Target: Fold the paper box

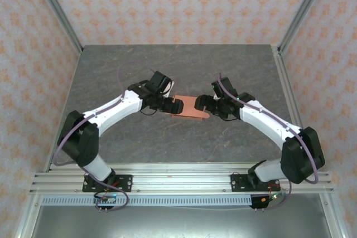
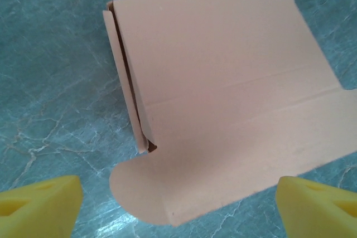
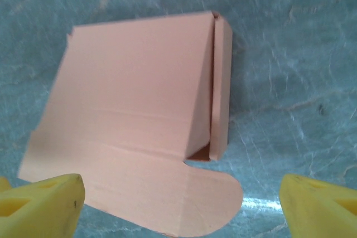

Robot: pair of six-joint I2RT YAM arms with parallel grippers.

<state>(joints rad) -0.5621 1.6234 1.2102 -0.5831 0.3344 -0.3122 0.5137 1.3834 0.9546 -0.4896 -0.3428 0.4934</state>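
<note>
**A:** Yellow fingertips (image 2: 42, 204) of the left gripper (image 2: 178, 207) sit closest to its wrist lens. They are spread wide and pinch nothing. A rounded tab (image 2: 145, 193) of the paper box (image 2: 223, 82) lies in the gap, apparently untouched.

**B:** Why parked there?

**A:** My judgement: straddling the tab lets the fingers close on it or lift it. From above, the left gripper (image 1: 170, 106) sits at the box's left end.

**B:** And the box?

**A:** The paper box (image 1: 189, 107) lies low on the table (image 1: 195, 71), between the two arms and only partly folded. A narrow side wall (image 2: 125, 82) is turned up along one edge, with a dark slit beside it. The creased end flaps lie flat.

**B:** Right side?

**A:** The right gripper (image 3: 179, 204) is at the box's right end. Its fingers are also wide apart and hold nothing, and a second rounded tab (image 3: 206, 199) lies below the gap.

**B:** Room to move?

**A:** There is bare table all round the box, and the enclosure walls stand well apart from it. The tight spot is over the box, where both wrists crowd in. Thin card pushed from one end alone would likely slide.
</note>
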